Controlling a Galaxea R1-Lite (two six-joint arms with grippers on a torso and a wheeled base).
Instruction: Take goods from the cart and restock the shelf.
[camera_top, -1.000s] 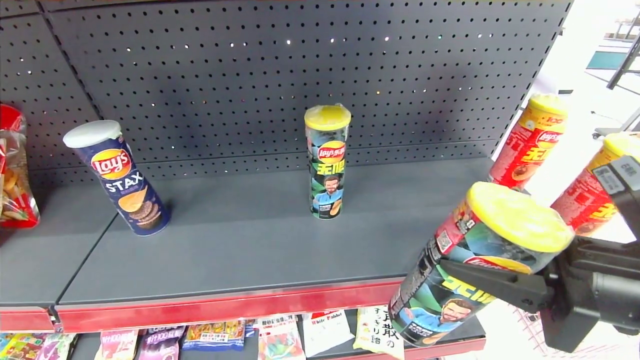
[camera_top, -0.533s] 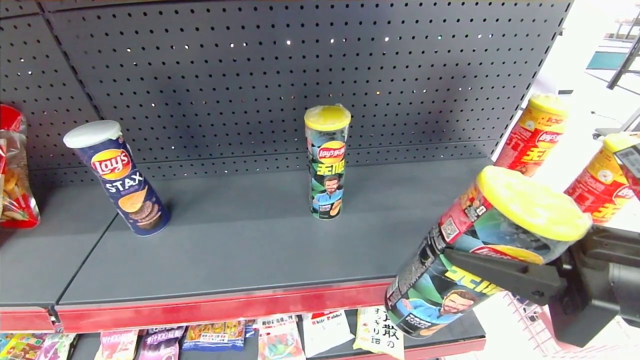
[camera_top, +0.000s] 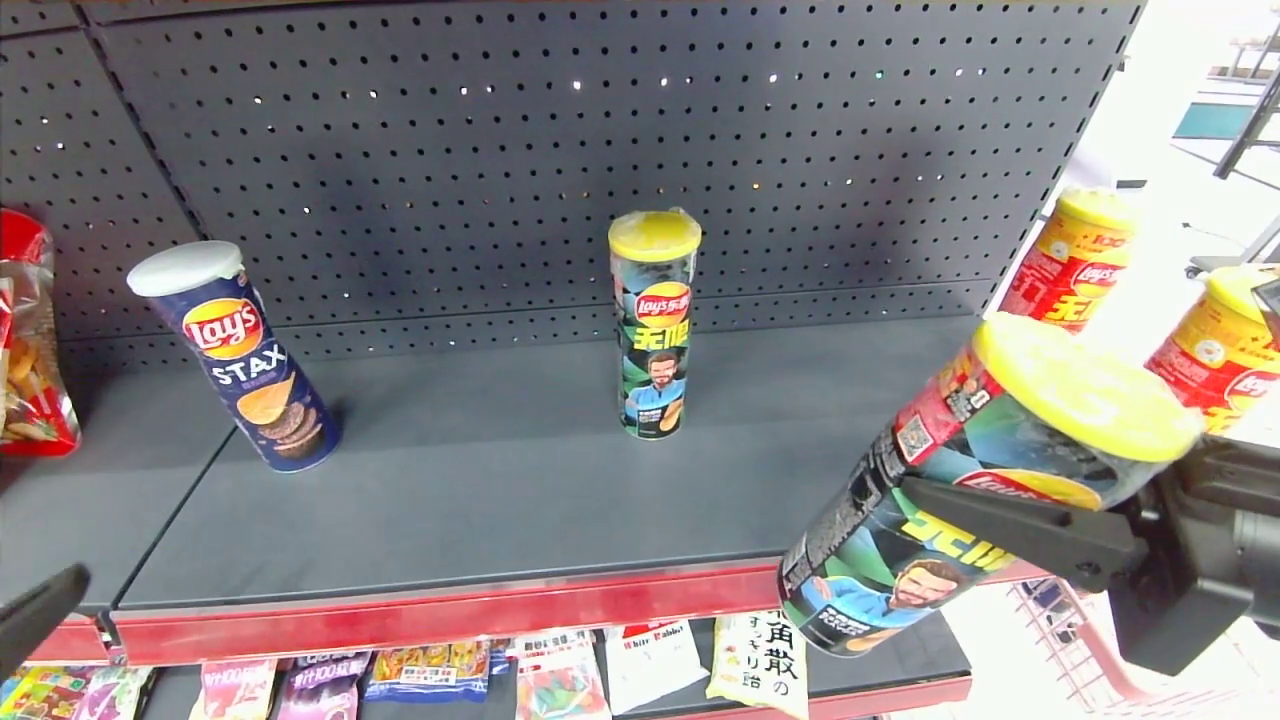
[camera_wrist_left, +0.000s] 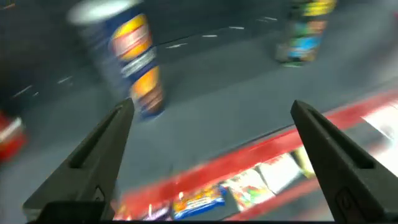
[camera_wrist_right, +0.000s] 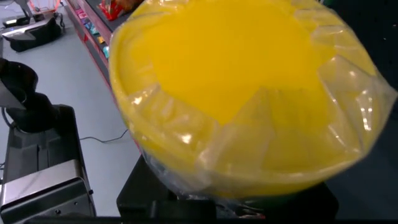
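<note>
Step in hand, as judged: carrying a can to the shelf; placement not yet done.

Right gripper: jaws pinching the held can across its body, just below the yellow lid. The held can is tilted, lid toward 2 o'clock and base toward 8 o'clock. It sits at 4 o'clock from the matching can, with its base in front of and below the red front edge of the shelf.

Left gripper: jaws spread wide and holding nothing; it is low, before the front edge, with the blue can at 1 o'clock ahead of it.

Two red cans stand beyond the shelf end at 3 o'clock.

Next move, as judged: raise the held can until its base clears the front edge; bring it upright; carry it toward 10 o'clock over the bare deck at 3 o'clock of the matching can; lower it until the base seats flat, then release.

Caution: a tilted base may catch the edge, and a tall can tips easily.
</note>
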